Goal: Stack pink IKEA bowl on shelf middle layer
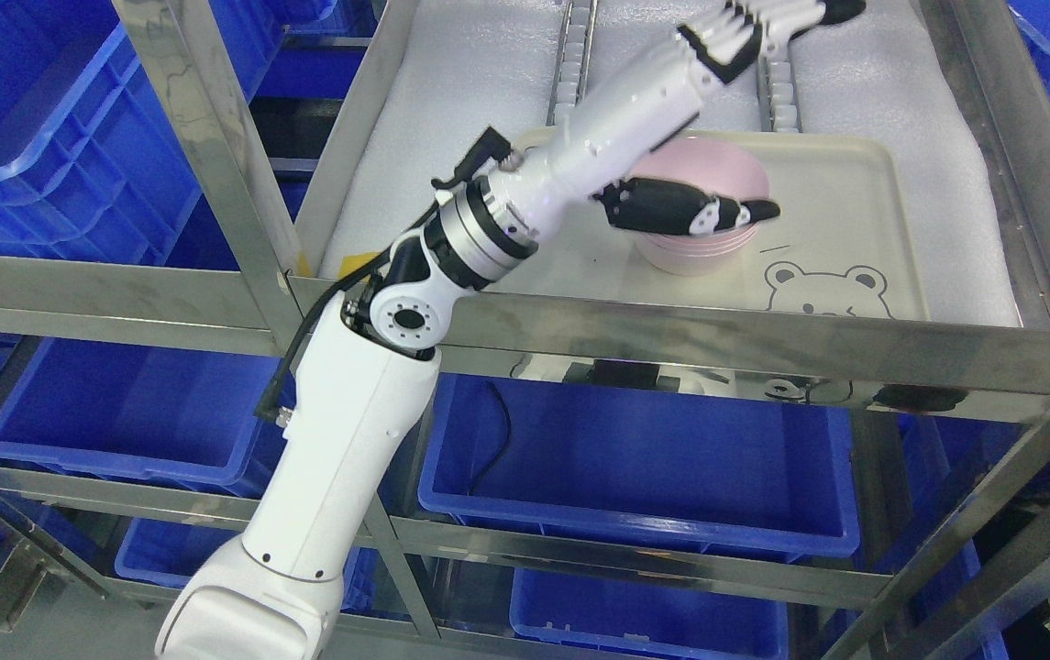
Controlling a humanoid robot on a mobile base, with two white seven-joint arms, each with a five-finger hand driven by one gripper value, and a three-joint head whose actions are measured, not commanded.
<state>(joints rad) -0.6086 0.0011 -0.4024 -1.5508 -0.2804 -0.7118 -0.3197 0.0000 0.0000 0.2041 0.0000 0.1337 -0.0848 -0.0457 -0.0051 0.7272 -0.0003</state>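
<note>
While left hand [717, 101] spreads released — fingertips cut off | pink bowls [703, 206] partly hidden — thumb

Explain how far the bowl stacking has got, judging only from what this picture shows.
Done: the pink plastic bowls sit nested as one stack on the cream bear-print tray on the steel shelf. In hand: nothing; the left hand is spread open above the stack, thumb across its rim, fingers extended beyond. Left: draw the arm clear of the shelf. No loose bowl is visible.
</note>
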